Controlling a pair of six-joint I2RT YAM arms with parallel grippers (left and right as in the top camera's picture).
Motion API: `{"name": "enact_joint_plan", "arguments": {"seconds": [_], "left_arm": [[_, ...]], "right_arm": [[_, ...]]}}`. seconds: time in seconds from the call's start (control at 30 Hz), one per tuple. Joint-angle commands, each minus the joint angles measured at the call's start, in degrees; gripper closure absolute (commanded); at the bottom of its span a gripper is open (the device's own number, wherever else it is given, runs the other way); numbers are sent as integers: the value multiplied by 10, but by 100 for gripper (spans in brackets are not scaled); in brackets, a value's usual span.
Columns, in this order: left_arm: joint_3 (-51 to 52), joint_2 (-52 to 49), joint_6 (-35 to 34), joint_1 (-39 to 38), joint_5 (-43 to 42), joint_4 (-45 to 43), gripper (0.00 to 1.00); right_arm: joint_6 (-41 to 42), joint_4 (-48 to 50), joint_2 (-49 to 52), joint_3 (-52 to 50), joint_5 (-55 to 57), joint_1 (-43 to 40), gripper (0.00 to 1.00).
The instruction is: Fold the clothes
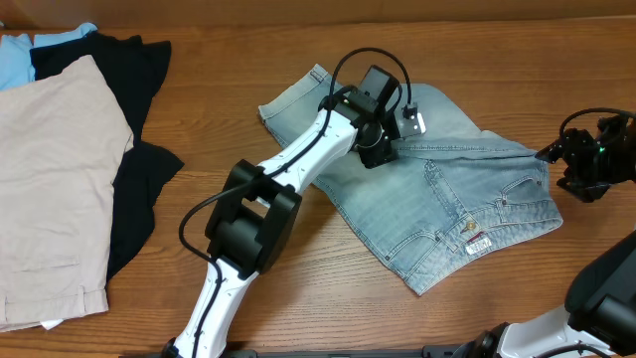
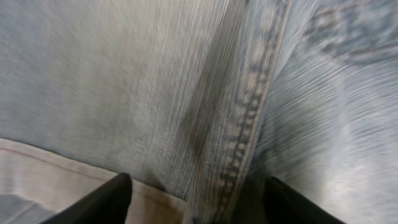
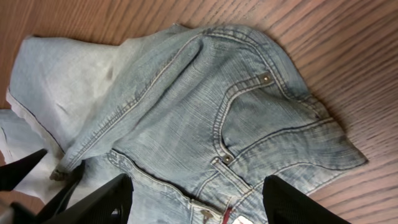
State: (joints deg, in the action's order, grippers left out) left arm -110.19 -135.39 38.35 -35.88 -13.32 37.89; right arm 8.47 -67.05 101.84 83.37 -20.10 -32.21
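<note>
The light blue denim shorts (image 1: 437,189) lie spread on the wooden table, right of centre, with the waistband label (image 1: 479,242) near the front. My left gripper (image 1: 381,151) is down on the middle of the shorts. In the left wrist view it (image 2: 199,208) is open, with a stitched seam of the shorts (image 2: 249,112) between its fingers; this view is blurred. My right gripper (image 1: 558,169) hovers just off the shorts' right edge. In the right wrist view it (image 3: 199,202) is open and empty above the pocket area of the shorts (image 3: 205,106).
Larger beige shorts (image 1: 50,179) lie at the left edge on a black garment (image 1: 134,109). A light blue cloth (image 1: 20,55) shows at the top left corner. Bare wooden table (image 1: 328,308) lies in front of the shorts.
</note>
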Motion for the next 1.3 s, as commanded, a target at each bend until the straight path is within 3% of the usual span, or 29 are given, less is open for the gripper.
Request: {"name": "enact_joint_plan", "arguments": {"seconds": [0.0,0.07,0.17,0.23,0.37,0.53,0.67,0.7,0.73,0.77,0.8,0.87,0.97,1.27], "left_arm": [[0,-22,11,2,16,-3,41],[-1,-22,10,2,17,-7,54],[-1,-22,8,2,17,-12,84],[-2,-22,2,2,19,-14,95],[-31,-16,-43,3,48,-14,96],[-143,-10,-99,3,114,-22,96],[-204,-10,-125,3,107,-121,96],[-204,-10,-143,3,107,-179,94],[-203,-12,-165,3,106,-230,65],[-203,-18,-196,3,106,-287,9],[-203,-24,-233,3,106,-339,0],[-203,-32,-281,3,115,-391,0],[-203,-34,-324,5,155,-381,0],[-230,-10,-327,36,215,-142,0]], "right_arm": [[-15,-4,-5,12,23,0,29],[-15,-6,-5,12,29,0,29],[-15,-6,-5,12,29,0,29],[-15,-6,-5,12,29,0,29],[-15,-6,-5,12,29,0,29],[-14,-6,-5,12,29,0,29],[-14,-5,-5,12,23,0,29],[-14,-4,-5,12,18,0,29],[-14,-2,-5,12,12,0,29],[-14,-2,-5,12,7,0,29],[-14,-1,-5,12,3,0,29],[-14,-3,-5,12,2,0,29],[-14,-9,-5,12,3,0,29],[-15,-7,-5,12,3,18,29]]}}
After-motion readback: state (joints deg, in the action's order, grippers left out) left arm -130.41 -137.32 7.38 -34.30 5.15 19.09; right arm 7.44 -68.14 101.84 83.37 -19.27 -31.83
